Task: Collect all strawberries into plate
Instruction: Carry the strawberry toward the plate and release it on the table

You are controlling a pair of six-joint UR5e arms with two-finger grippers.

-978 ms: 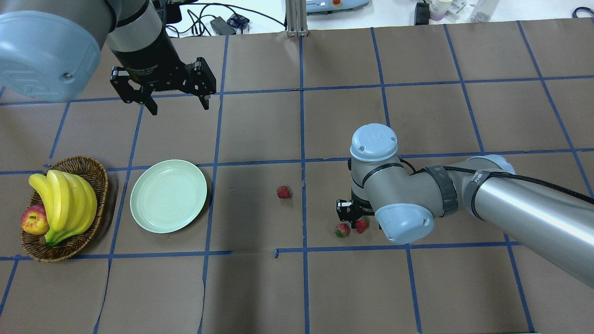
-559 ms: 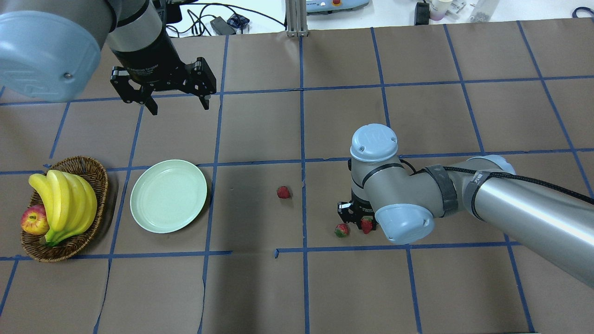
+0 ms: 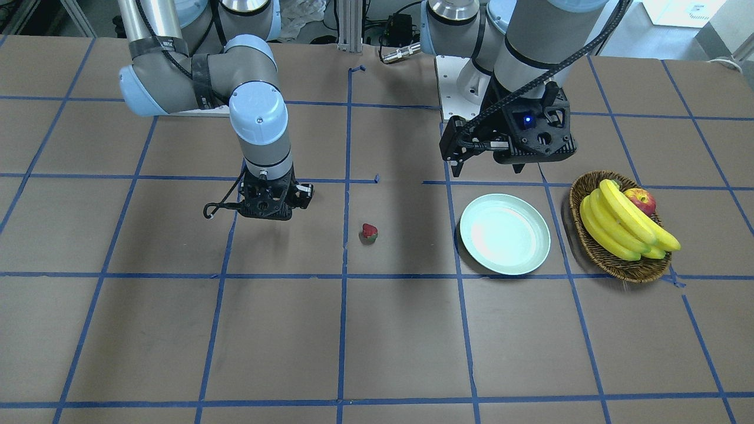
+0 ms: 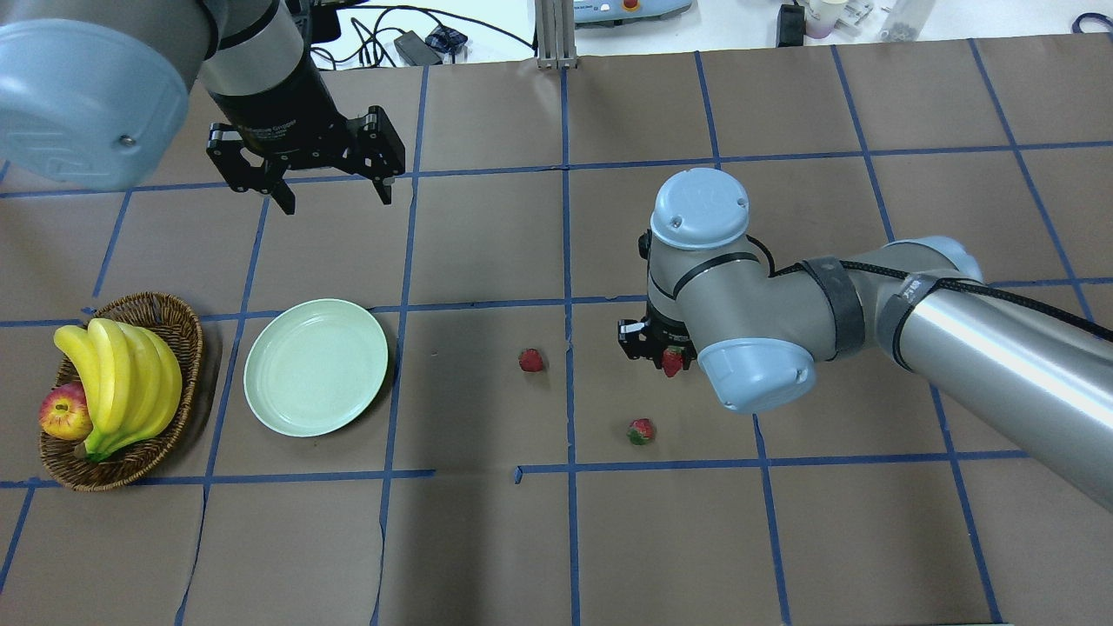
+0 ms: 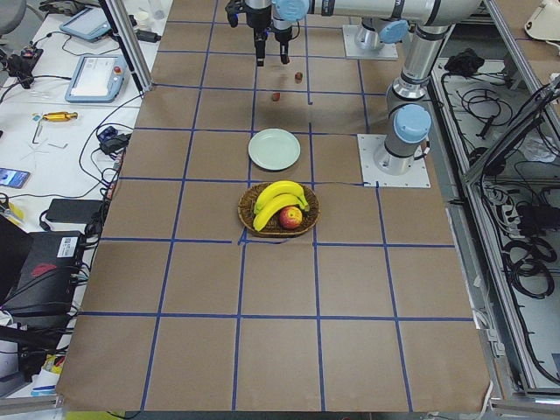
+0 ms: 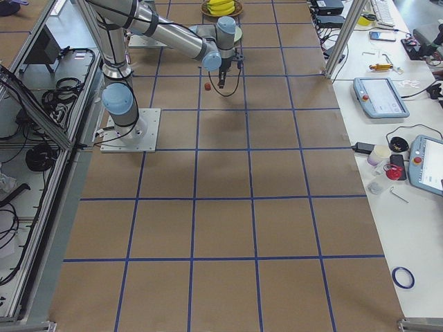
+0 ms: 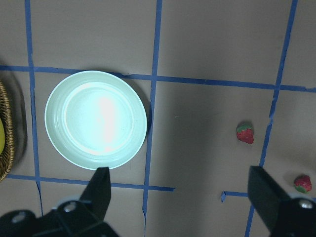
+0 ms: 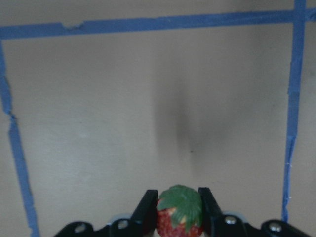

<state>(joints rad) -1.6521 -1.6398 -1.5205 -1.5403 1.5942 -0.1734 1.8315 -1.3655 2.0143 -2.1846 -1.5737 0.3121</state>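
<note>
Carrying one strawberry (image 4: 672, 362), pinched in the right gripper (image 4: 663, 353) just right of centre overhead, seems the step in hand; next comes a leftward sweep to the plate (image 4: 316, 367) at mid-left, two other strawberries (image 4: 531, 360) (image 4: 641, 431) lying mid-frame, left gripper (image 4: 336, 204) spread wide, idle, upper left.

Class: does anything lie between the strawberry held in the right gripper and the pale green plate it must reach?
Yes. One small red strawberry lies loose, roughly on the straight line from the right gripper, shut on the held strawberry, to the round pale mint-green plate. The held strawberry looks raised, so it probably passes above.
</note>
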